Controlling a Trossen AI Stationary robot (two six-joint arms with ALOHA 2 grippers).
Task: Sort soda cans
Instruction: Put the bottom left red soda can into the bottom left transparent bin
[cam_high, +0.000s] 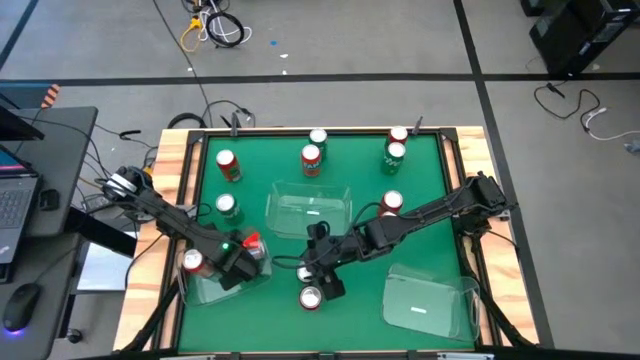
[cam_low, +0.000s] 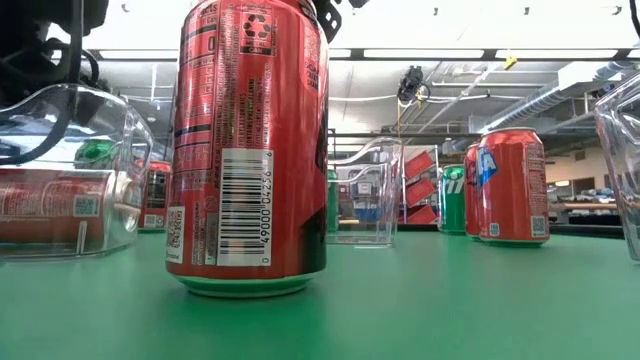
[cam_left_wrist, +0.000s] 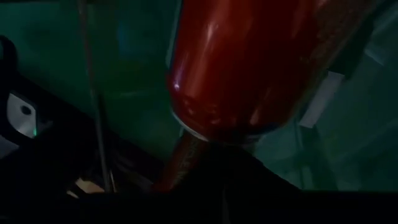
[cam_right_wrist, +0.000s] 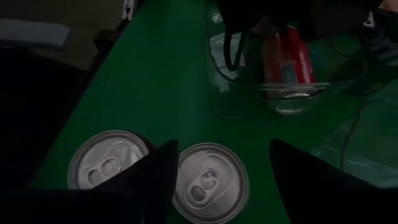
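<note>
High view, inventory of the green table.

Item 1: left claw, over the clear bin at the table's front-left corner. Fingers shut beside a red can, holding nothing. The left wrist view shows that can's body filling the picture just ahead of the fingers. Likely reason for the position: this bin collects red cans, and 1 red can already lies inside on its side.

Item 2: right claw, above the can tops at the front centre. Fingers spread above an upright can, as the right wrist view shows with a silver top between the 2 dark fingers; no firm grip can be confirmed. A second upright can stands just beside it. Judged to be lining up a pick.

Item 3: empty clear bin mid-table, and another front-right; presumably 1 is meant for the green cans.

Item 4: unsorted cans standing upright. Red. Green. 1 more at the far edge, colour unclear.

Status: sorting judged early, with most cans loose on the table.
</note>
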